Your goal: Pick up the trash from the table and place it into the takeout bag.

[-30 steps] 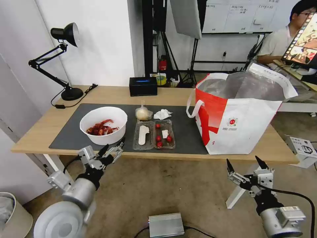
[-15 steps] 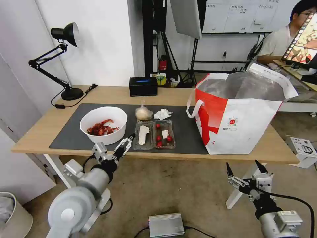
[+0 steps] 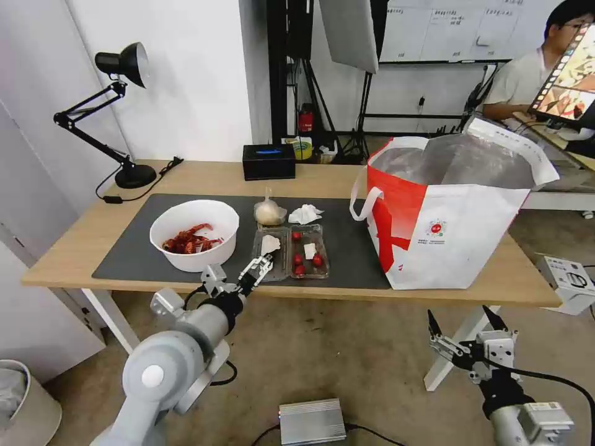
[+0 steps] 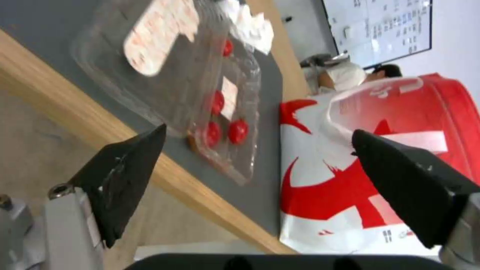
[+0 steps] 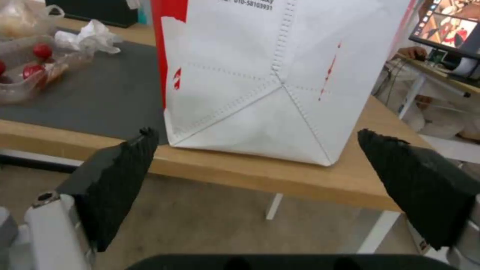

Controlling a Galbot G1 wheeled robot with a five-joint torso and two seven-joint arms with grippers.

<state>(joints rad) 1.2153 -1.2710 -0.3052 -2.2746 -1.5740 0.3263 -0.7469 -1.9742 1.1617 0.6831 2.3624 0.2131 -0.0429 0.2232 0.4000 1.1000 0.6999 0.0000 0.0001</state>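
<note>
- The left hand (image 3: 257,271) reaches over the near edge of the worktop (image 3: 74,248), its fingers spread wide and gripping nothing, at the near left corner of the tray (image 3: 290,251).
- In the left wrist view the tray (image 4: 200,93) lies between the two dark fingertips (image 4: 131,161), which are apart from it.
- The tray lies flat on the mat (image 3: 353,248), opened out into two halves side by side; each half's long axis runs from the near edge of the worktop toward the back. The right half holds the tomatoes (image 3: 299,259); the left half bears a pale label.
- The bowl (image 3: 194,234) of red shells stands upright on the mat, just left of the tray.
- The knotted bag (image 3: 269,212) and the tissue (image 3: 305,214) sit just behind the tray, side by side.
- The takeout bag (image 3: 446,229) stands upright at the right end of the mat, mouth open upward.
- The right hand (image 3: 463,327) is held just out from the worktop's near edge in front of the takeout bag, fingers wide open and empty.
</note>
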